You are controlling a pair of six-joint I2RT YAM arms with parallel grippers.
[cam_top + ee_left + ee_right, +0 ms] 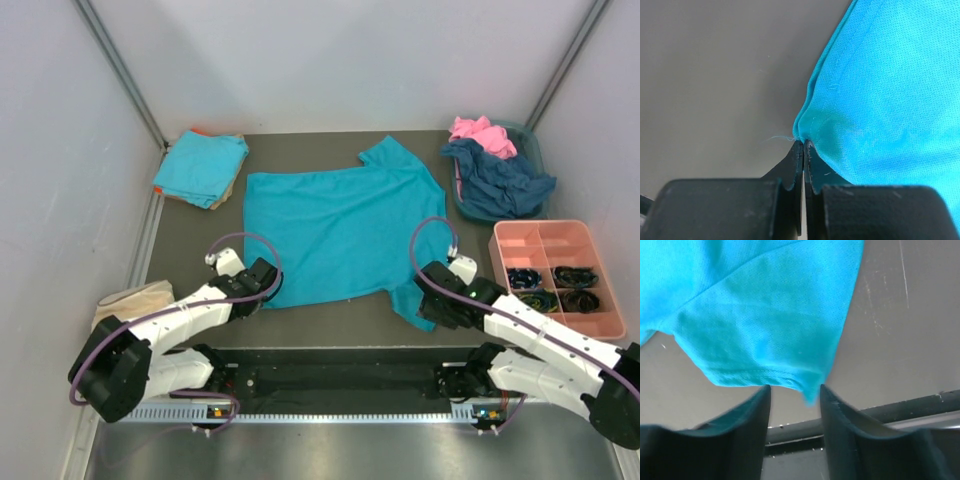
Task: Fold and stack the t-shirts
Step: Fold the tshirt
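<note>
while spread flat mid-tabletop (330, 325), teal t-shirt (340, 230) looks mostly smooth, both sleeves out. left fingers (790, 170) pinch its hem corner. right fingers (842, 420) spread apart at near sleeve's hem.

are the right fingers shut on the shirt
No, the right fingers stand apart, with the sleeve hem of the shirt lying loose at the gap between their tips.

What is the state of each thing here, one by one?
teal t-shirt: spread flat, unfolded.
left gripper: shut on its near corner.
right gripper: open, at the sleeve corner.
folded shirts: stacked at far left.
clothes in basket: crumpled, unfolded.
</note>
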